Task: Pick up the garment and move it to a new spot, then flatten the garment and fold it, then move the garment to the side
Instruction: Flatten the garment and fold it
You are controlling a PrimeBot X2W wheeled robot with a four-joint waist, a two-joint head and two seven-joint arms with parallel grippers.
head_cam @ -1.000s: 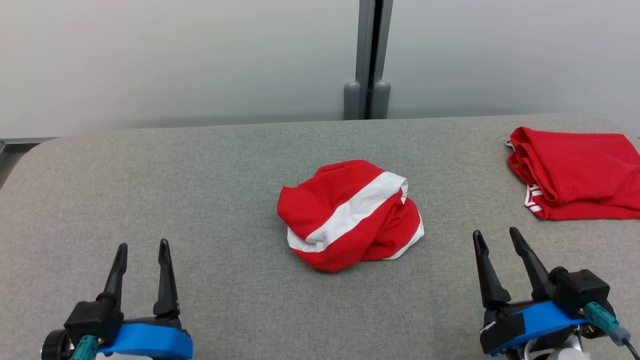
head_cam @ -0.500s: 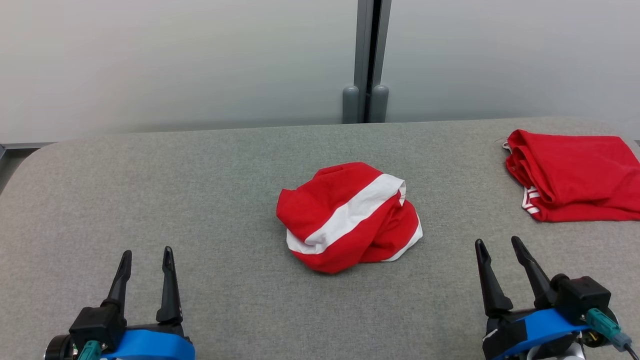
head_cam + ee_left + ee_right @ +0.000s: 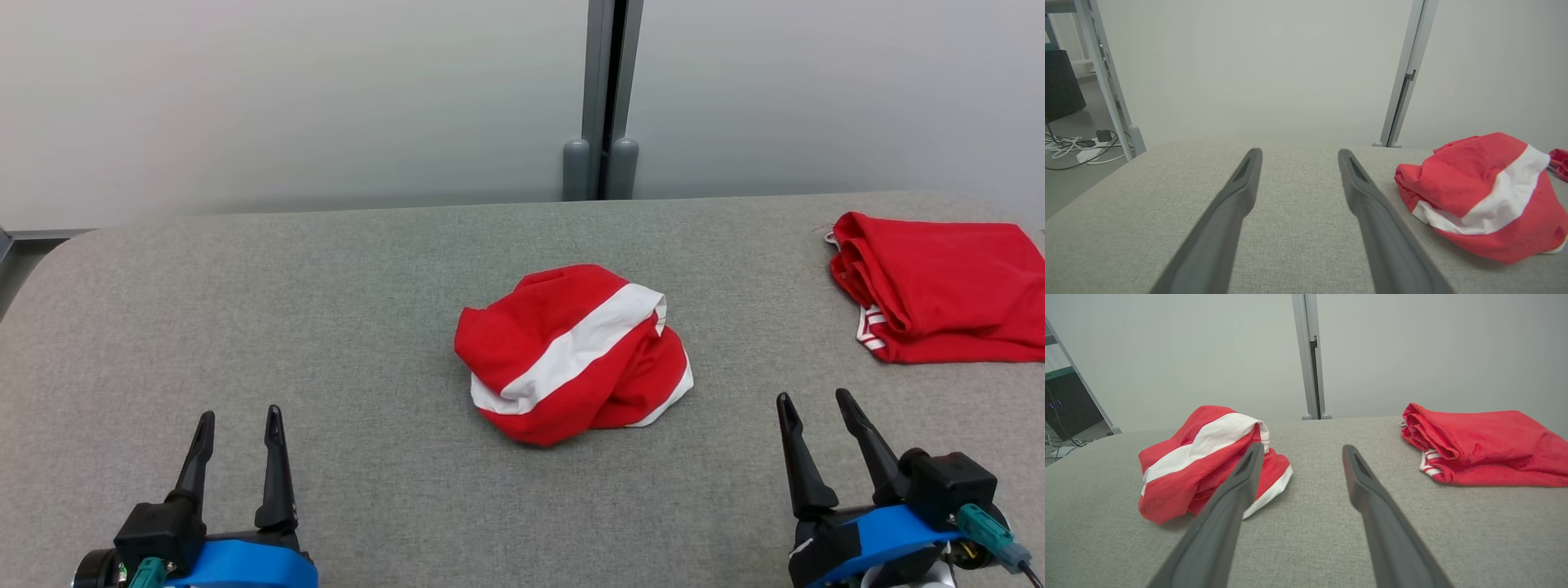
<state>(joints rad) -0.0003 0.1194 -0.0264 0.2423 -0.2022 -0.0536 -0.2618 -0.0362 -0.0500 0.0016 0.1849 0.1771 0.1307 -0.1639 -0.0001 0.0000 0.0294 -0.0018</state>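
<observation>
We see the garment (image 3: pixel 571 355), red with a white band, lying crumpled in a heap at the middle of the grey table (image 3: pixel 286 327). Our left gripper (image 3: pixel 238 415) hovers at the near left, its fingers spread and empty. Our right gripper (image 3: pixel 812 398) stands at the near right, likewise spread and holding nothing. Both are well apart from the garment. A folded red cloth (image 3: pixel 939 286) lies at the table's far right.

Partition panels (image 3: pixel 286 98), padded table (image 3: pixel 245 327), floor cables (image 3: pixel 1069 147) suggest a lab.
</observation>
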